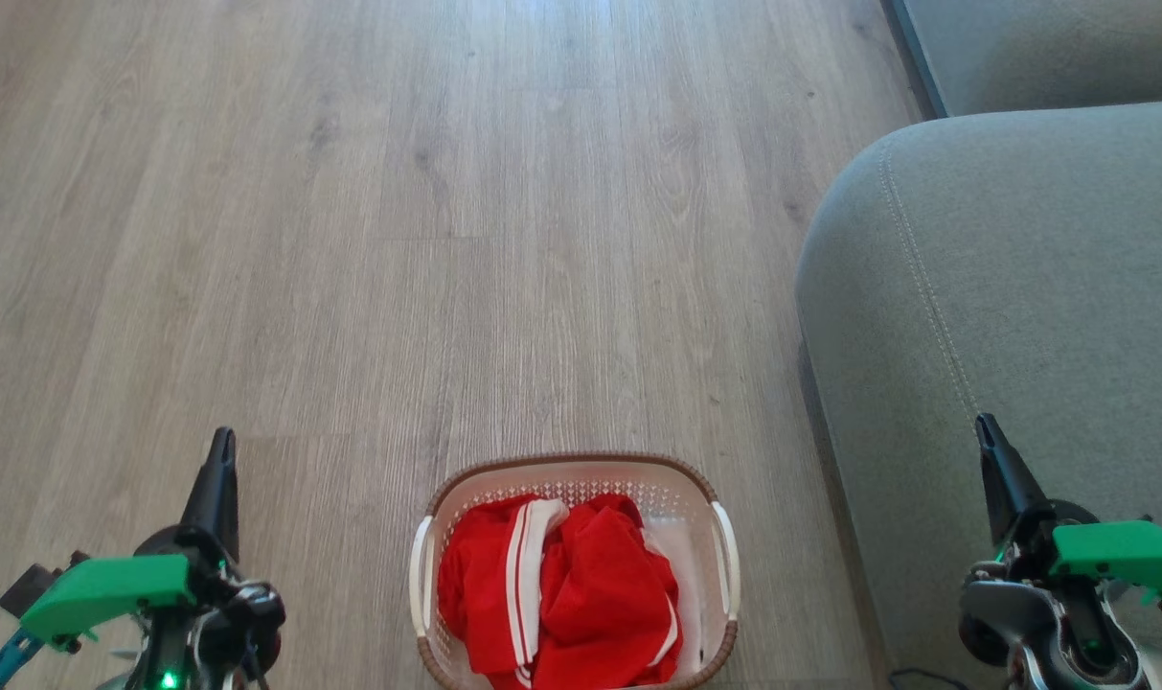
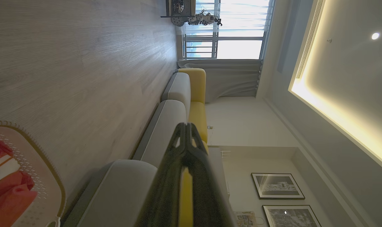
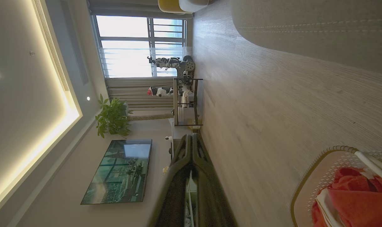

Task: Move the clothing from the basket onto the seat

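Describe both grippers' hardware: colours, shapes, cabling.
Left gripper: long black fingers tapering to a point, a bright green plastic bracket at the wrist, dark cables beside it, a lit green LED below, and a blue part at the edge. Right gripper: matching fingers and bracket over a silvery metal housing. The wrist views show a matte finish with small cut-outs near the tips.

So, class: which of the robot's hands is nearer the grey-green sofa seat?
Right. The right hand shows against the seat; the left hand is on the other side of the basket, over the wooden floor.
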`<state>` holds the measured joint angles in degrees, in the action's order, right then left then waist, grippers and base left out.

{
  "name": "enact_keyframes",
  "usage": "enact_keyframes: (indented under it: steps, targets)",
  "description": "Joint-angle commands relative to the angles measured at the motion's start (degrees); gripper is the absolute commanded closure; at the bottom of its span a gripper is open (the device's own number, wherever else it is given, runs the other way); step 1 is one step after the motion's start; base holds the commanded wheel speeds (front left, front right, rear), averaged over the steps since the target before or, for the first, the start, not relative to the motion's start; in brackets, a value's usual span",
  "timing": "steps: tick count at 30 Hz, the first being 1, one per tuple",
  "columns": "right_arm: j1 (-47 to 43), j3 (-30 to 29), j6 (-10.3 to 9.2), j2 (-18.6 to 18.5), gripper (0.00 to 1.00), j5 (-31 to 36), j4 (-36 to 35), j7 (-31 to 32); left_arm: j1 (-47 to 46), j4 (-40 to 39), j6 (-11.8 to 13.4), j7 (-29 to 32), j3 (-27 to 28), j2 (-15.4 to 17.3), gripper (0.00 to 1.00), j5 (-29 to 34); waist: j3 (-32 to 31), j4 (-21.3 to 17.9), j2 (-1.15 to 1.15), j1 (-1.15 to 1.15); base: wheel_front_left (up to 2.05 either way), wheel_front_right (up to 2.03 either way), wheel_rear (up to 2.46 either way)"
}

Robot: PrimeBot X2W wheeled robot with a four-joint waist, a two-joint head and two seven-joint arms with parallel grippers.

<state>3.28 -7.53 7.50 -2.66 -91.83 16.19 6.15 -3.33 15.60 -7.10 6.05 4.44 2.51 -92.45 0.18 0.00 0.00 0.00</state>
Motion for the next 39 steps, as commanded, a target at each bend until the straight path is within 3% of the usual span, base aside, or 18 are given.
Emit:
enact_keyframes:
  steps: [1, 29, 30, 39]
  targets:
    - [2.91, 1.02, -0.01, -0.21, 1.0, -0.35, -2.16, 0.33, -2.87, -1.56, -0.39, 0.44, 2.08, 0.37, 1.0, 0.28, 0.0, 0.0, 0.0, 0.0, 0.0, 0.0, 0.0]
    - [2.91, 1.03, -0.01, -0.21, 1.0, -0.35, -2.16, 0.33, -2.87, -1.56, -0.39, 0.44, 2.08, 0.37, 1.0, 0.28, 0.0, 0.0, 0.0, 0.0, 0.0, 0.0, 0.0]
    - [-0.03, 0.04, 0.0, 0.02, 0.0, 0.0, 0.23, -0.01, 0.03, 0.15, 0.04, -0.02, -0.03, -0.02, 0.0, -0.01, 0.0, 0.0, 0.0, 0.0, 0.0, 0.0, 0.0]
    - [-1.12, 1.25, 0.0, 0.29, 0.0, 0.34, 2.24, -1.09, 1.48, 1.68, 0.05, -1.15, -0.58, -0.14, 0.0, 0.58, -0.06, 0.0, 0.0, 0.0, 0.0, 0.0, 0.0]
